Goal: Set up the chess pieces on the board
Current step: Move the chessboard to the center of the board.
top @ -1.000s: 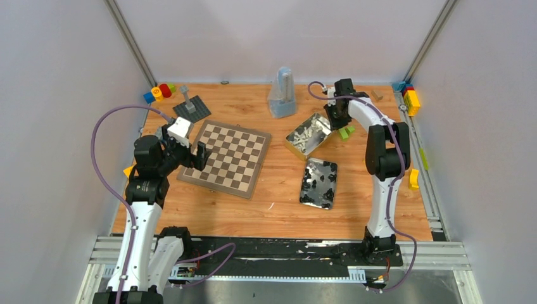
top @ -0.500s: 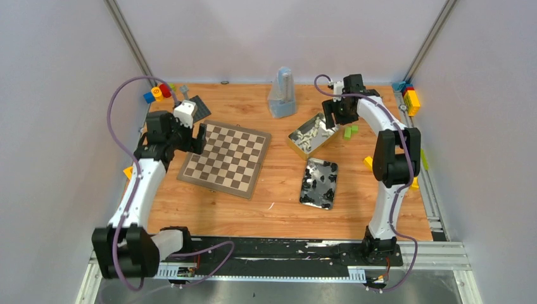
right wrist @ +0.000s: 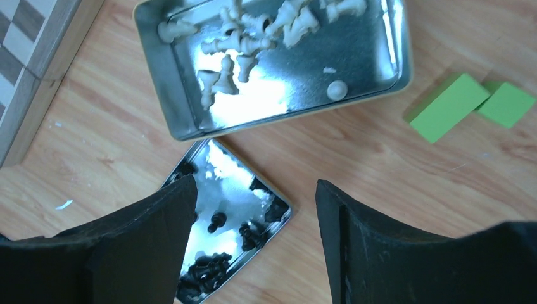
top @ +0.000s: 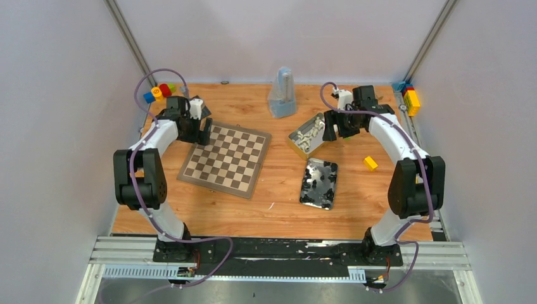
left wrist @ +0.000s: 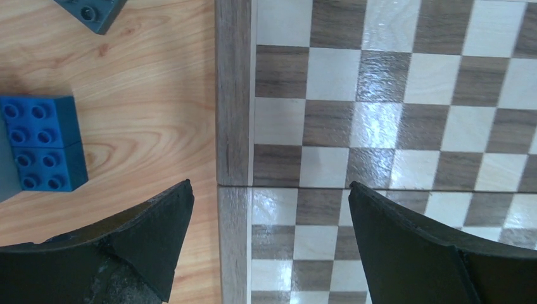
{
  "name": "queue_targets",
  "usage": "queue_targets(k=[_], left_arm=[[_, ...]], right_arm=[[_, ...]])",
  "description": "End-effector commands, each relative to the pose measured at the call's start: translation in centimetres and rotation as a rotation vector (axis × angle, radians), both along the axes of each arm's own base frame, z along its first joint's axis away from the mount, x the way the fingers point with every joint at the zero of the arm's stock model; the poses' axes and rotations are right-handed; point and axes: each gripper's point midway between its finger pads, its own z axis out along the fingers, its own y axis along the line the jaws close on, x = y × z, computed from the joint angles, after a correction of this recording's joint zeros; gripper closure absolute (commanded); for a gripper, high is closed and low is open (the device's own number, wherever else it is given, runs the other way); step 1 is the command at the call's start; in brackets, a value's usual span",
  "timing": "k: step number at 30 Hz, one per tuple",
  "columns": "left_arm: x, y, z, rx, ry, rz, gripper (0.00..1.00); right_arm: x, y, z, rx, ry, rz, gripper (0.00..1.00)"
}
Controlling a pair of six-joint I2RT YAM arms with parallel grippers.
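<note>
The board (top: 226, 158) lies flat at centre-left with no pieces on it. My left gripper (top: 201, 130) hovers open over its far-left edge; in the left wrist view the board (left wrist: 380, 126) and its border fill the space between the left gripper's (left wrist: 269, 185) empty jaws. Cream chess pieces (top: 308, 134) lie jumbled in a metal tin (right wrist: 161, 82). Black chess pieces (top: 318, 182) lie in a second shiny tin (right wrist: 278, 212). My right gripper (top: 335, 126) hangs open and empty beside the cream tin; in the right wrist view the right gripper (right wrist: 256, 182) is above the black tin's corner.
Two green blocks (right wrist: 449, 106) lie right of the cream tin. A yellow block (top: 370, 163) sits on the table to the right. A blue block (left wrist: 41, 142) and a dark studded plate (left wrist: 95, 9) lie left of the board. A clear bag (top: 283, 95) stands at the back.
My left arm came down at the board's far-left edge. My right gripper opened and rose beside the cream tin. A yellow block now lies right of the black tin.
</note>
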Motion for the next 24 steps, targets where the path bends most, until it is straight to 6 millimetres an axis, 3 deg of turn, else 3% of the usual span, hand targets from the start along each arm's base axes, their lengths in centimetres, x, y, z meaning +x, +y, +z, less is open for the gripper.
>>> queue_targets(k=[1, 8, 13, 19, 24], left_arm=[[1.4, 0.6, -1.0, -0.004, 0.022, 0.052, 0.00], [2.1, 0.4, -3.1, -0.020, 0.039, 0.060, 0.00], [1.4, -0.4, -4.3, -0.069, 0.085, 0.052, 0.00], [-1.6, -2.9, -5.0, -0.201, 0.195, 0.006, 0.06], [-4.1, -4.9, -3.7, -0.304, 0.234, -0.033, 0.08]], right_arm=[[-1.9, 1.5, 1.6, 0.071, -0.042, 0.056, 0.30], [-4.7, 2.6, 0.2, 0.084, -0.019, 0.113, 0.30], [-5.8, 2.8, -0.7, 0.091, -0.005, 0.127, 0.31], [-6.6, 2.5, -0.6, 0.077, -0.023, 0.139, 0.31], [-7.3, 2.0, -0.8, 0.058, -0.032, 0.143, 0.31]])
